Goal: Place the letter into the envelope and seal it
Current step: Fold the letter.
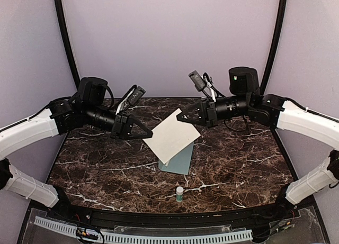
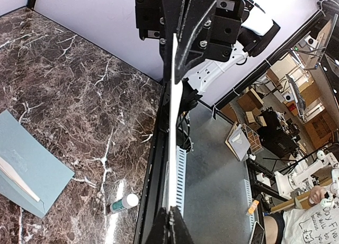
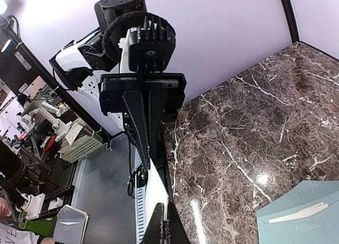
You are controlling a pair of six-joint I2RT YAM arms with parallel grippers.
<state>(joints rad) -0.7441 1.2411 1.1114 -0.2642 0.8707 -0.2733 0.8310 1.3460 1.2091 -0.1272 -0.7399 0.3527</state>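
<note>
Now left claw [image 1: 149, 134] and right claw [image 1: 180, 117] each pinch opposite edges of letter [image 1: 170, 135], holding it tilted above envelope [image 1: 181, 162] on table [image 1: 106, 159], probably to line it up for insertion.

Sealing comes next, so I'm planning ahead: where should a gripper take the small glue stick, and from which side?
The glue stick stands upright and alone near the front edge, clear of the envelope. Come from above, likely, and pinch its round sides just below the white cap.
</note>
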